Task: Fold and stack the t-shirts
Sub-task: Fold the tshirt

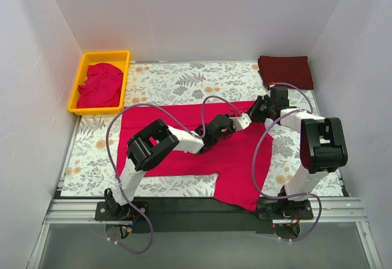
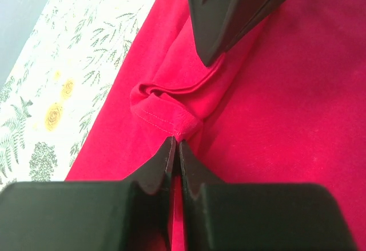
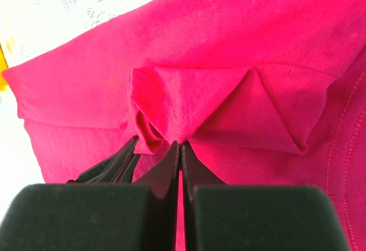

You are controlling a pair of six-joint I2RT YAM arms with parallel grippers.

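The shirt lies spread across the table, one edge bunched into a small fold. My left gripper and right gripper are both pinched tight on that fold, side by side. I should lift them together and level, so the cloth comes over taut.

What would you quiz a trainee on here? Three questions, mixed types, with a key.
1. True or false: the left pincer hangs open above the spread crimson t-shirt.
2. Where is the folded maroon t-shirt? A) on top of the spread shirt; B) at the far right corner of the table; C) at the near edge between the arm bases.
3. What does the right pincer grip?

Key: 1. False: it is shut on a raised fold of that shirt. 2. B. 3. The same raised fold of the spread crimson t-shirt, right next to the left pincer.
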